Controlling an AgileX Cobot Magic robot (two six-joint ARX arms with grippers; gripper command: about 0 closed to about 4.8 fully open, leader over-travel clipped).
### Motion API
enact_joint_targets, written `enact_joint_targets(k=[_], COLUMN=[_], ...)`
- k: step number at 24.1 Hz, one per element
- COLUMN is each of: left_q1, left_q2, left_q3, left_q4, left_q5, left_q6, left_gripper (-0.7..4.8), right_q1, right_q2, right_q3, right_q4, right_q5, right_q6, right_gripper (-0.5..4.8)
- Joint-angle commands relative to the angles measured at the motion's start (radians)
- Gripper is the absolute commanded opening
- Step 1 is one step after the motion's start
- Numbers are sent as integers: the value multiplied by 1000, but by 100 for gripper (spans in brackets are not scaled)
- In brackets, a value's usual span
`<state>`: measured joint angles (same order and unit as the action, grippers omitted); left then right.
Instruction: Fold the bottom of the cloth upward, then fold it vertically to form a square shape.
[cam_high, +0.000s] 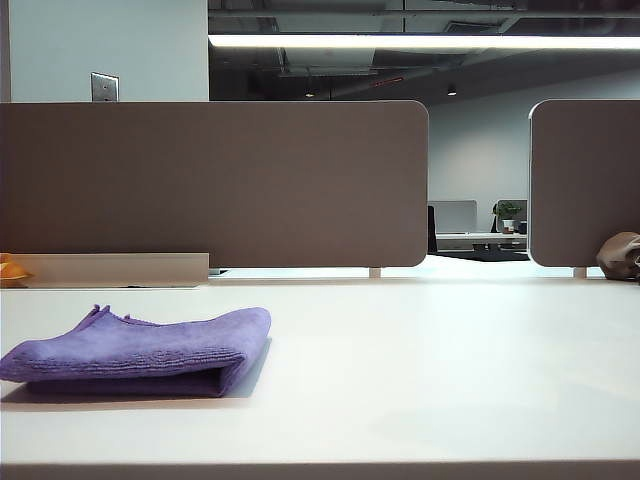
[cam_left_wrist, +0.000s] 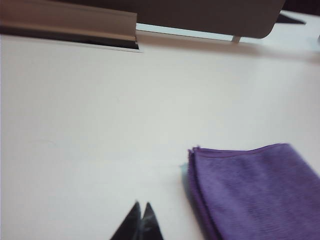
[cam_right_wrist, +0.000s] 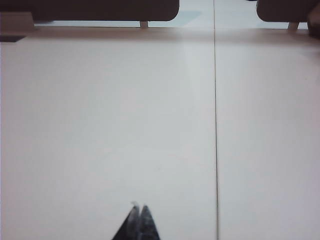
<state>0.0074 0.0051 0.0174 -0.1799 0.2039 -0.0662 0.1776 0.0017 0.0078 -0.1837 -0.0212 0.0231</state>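
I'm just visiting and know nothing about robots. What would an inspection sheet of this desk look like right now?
Surface: pale table, with a thin seam.
Job's things: purple cloth lies folded in layers on the left side.
Clutter: brown-grey fabric lump at the far right; an orange thing at the far left edge.
Grippers: left pincer shut, empty, beside the cloth; right pincer shut, empty, above bare table.
Cables: nothing seen.
Surroundings: brown divider panels, office beyond.
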Motion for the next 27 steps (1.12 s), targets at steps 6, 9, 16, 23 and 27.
enact_joint_targets(k=[6, 9, 16, 23, 27], left_q1=[-1, -1, -1, 21, 72], left_q2=[0, 0, 0, 0, 0], left_q3=[1, 2, 2, 1, -4], left_q4=[-26, -25, -25, -25, -18], left_q5=[-167, -164, -163, -162, -167], left_q6=[92, 92, 92, 93, 92], left_gripper=[-5, -5, -5, -5, -5], right_q1=[0, 0, 0, -114, -175], right_q2=[0, 0, 0, 0, 0], right_q3=[-7, -7, -7, -7, -7], right_q4=[8, 8, 8, 8, 8], right_q5=[56, 45, 45, 42, 47], right_q6=[-80, -80, -80, -79, -80], right_gripper=[-1, -1, -1, -1, -1])
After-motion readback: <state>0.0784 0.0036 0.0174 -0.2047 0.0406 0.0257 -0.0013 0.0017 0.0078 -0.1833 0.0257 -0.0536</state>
